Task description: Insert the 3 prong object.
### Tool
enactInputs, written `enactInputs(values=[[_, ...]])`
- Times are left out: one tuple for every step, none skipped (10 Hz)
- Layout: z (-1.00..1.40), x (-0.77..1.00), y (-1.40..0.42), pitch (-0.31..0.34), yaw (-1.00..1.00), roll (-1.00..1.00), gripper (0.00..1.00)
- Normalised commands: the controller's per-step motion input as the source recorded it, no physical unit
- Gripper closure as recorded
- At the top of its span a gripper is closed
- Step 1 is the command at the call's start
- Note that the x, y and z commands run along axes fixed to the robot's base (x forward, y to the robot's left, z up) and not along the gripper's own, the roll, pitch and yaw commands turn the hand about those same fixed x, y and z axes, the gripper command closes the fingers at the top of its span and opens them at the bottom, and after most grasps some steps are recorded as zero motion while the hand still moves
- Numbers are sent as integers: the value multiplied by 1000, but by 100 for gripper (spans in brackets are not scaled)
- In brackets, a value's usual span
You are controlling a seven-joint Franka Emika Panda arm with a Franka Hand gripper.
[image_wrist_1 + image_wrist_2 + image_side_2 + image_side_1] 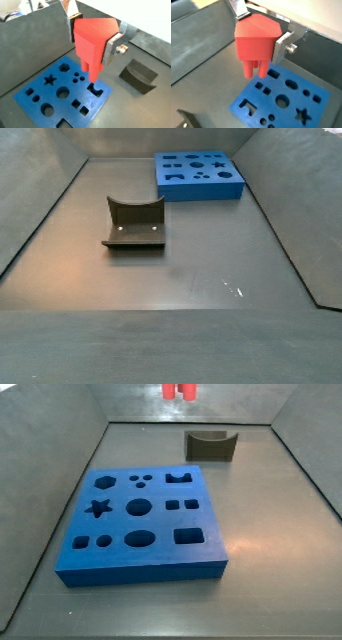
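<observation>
My gripper [92,34] is shut on the 3 prong object [93,47], a red-orange piece with a thick angular body and thin parallel rods pointing down. The silver fingers [112,46] clamp its body on both sides, as both wrist views show [256,42]. It hangs high above the blue block with shaped cut-outs [47,95], its rods well clear of the block's top [284,102]. In a side view only the rod tips [178,391] show at the top edge, behind the block [140,524]. Another side view shows the block [198,176] but not the gripper.
A dark grey U-shaped block [210,444] stands on the floor apart from the blue block, also seen in other views [134,223] [139,75]. Grey sloping walls [54,464] enclose the floor on all sides.
</observation>
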Motion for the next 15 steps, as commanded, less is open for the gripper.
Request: enactInputs(values=[[-354,-183,0,0,-971,0,100],[-411,-420,80,0,-740,-81,100],[-546,-526,117,0,-583,-226,100],[-531,-589,131,-6,-554,-229,100],[-434,-546,80,-29,-629,-181,100],[-323,-397,3,-44,-786,-80,100],[-340,-294,0,-34,-851,-61,100],[-343,-211,109,-27,-754,-67,100],[-354,-246,234,-3,-680,-31,100],[-651,-263,231,0,-671,-76,100],[-751,-94,283,9,-631,-111,100],[-683,0,369,23,-469,-127,100],[-774,0,260,4,-217,-184,100],[-794,0,269,0,-100,-184,100],[-600,43,183,0,0,-107,100]])
